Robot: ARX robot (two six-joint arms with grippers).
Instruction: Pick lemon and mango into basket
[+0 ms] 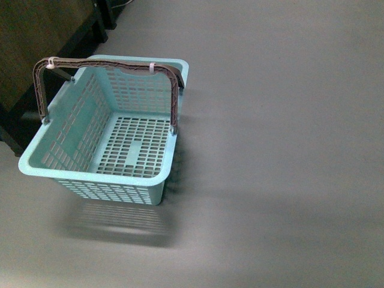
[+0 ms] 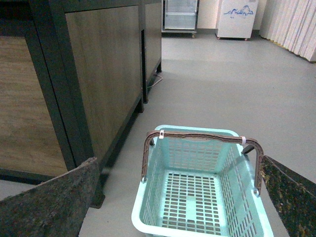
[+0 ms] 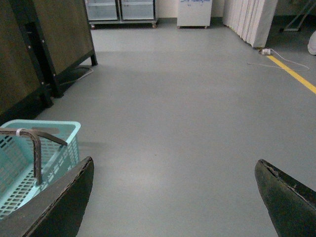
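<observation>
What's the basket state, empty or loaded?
Empty. The slotted floor of the basket shows bare in the front and left wrist views; nothing lies in it.

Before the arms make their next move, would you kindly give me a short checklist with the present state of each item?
1. Basket upright on the floor: ok.
2. Basket empty, room for fruit: ok.
3. Handles clear of the opening: not ok, they stand raised across it.
4. Left gripper open, holding nothing: ok.
5. Right gripper open, holding nothing: ok.
6. Lemon and mango located: not ok, neither shows in any view.
</observation>
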